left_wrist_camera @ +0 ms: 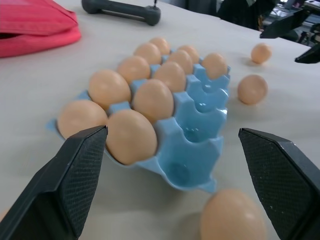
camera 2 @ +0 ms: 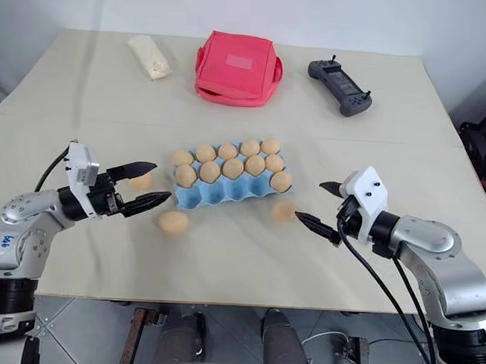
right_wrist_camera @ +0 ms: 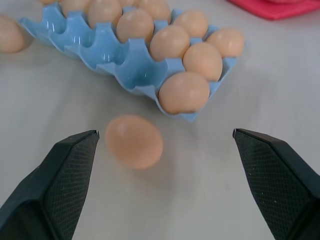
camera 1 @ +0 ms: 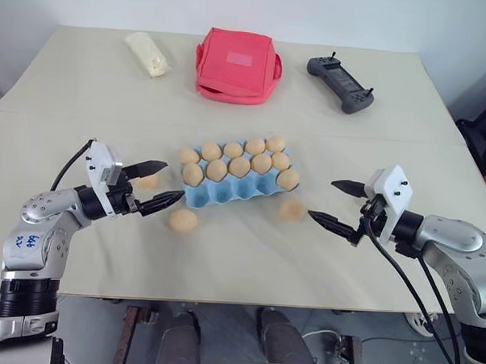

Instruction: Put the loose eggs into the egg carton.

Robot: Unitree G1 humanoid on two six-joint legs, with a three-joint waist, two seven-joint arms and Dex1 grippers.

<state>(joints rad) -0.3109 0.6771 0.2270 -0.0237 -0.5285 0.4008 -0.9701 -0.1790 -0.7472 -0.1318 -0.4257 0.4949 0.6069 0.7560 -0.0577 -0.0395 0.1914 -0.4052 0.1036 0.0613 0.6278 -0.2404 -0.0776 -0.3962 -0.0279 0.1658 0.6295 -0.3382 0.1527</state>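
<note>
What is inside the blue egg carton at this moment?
The egg carton holds eleven tan eggs in its two far rows and one near-row end cup. The other near cups look empty; the cup bottoms beneath the eggs are covered.

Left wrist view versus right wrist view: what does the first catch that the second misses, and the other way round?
The left wrist view looks between the open left gripper's fingers and takes in the black controller far back on the table, and the right gripper beyond the egg carton. The right wrist view adds no new object, but gives one loose egg close up on the table between its own open fingers, just off the carton's corner. Both share the carton, the seated eggs, the empty front cups and the red bag.
</note>
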